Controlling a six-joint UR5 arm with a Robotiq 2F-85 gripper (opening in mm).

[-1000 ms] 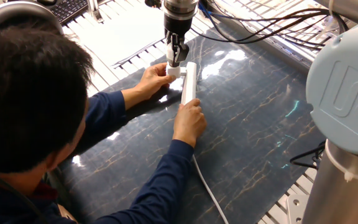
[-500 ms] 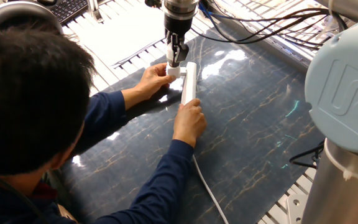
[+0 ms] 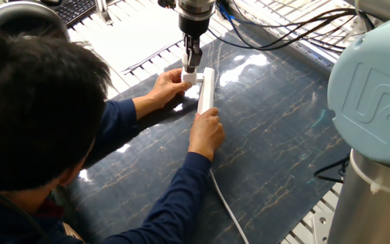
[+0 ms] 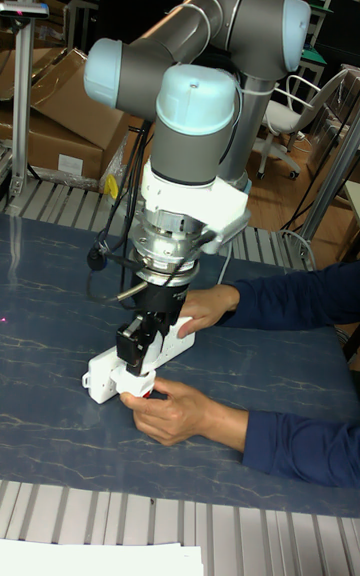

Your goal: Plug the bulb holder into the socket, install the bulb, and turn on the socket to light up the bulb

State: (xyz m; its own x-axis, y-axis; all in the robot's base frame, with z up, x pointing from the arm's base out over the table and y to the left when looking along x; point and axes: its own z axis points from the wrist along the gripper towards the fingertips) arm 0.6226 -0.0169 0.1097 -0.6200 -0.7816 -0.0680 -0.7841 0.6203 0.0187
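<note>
Gripper (image 3: 191, 66) points straight down, jaws pinched on the white bulb, set in the holder at the far end of the socket (image 3: 206, 89). Socket stands on its long edge on the dark mat (image 3: 276, 135), long axis running away from the person, cord (image 3: 227, 207) trailing toward them. One hand (image 3: 206, 133) steadies its near end, another hand (image 3: 168, 87) its far end. Only the tall fixed view shows the arm's elbow (image 4: 200, 56).

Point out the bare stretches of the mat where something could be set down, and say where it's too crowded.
Free: the dark mat to the right of the socket and its cord, out to the arm's base. Also free is the patch of mat at the far left in the tall view. Crowded: around the socket, where the gripper and both of the person's hands meet.
</note>
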